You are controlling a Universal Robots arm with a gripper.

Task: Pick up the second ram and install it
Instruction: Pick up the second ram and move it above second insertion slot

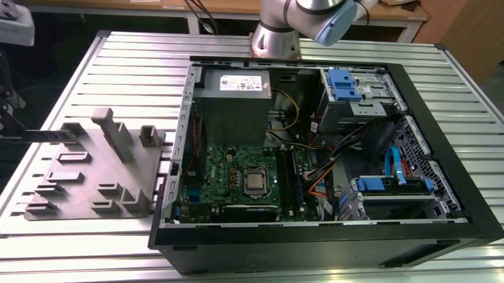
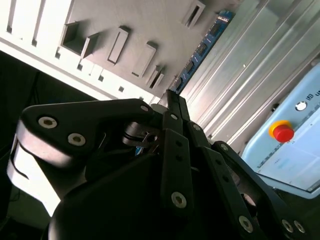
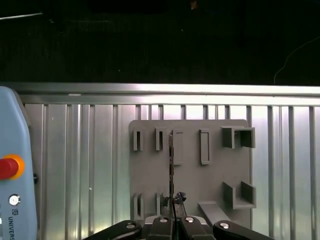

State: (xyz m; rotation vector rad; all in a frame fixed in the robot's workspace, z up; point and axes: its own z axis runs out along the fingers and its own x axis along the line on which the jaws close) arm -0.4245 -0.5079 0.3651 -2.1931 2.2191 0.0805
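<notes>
My gripper (image 3: 172,214) is shut on the second ram (image 3: 171,160), a thin dark strip seen edge-on in the first wrist view. In the second wrist view the same ram (image 2: 202,47) shows as a narrow blue board sticking out from the gripper (image 2: 170,97). The ram hangs high above the grey plastic block (image 3: 215,170) with raised holders, in line with one of its narrow slots. In the exterior view the block (image 1: 87,177) lies on the table at the exterior view's left, beside the open computer case (image 1: 315,242). Inside the case are the green motherboard (image 1: 228,165) and its long slots (image 1: 291,177).
A teach pendant (image 3: 15,165) with a red button lies on the ribbed metal table (image 3: 75,165) near the block. The robot's base (image 1: 275,35) stands behind the case. Cables, drive cages and a power supply (image 1: 236,88) crowd the case around the motherboard.
</notes>
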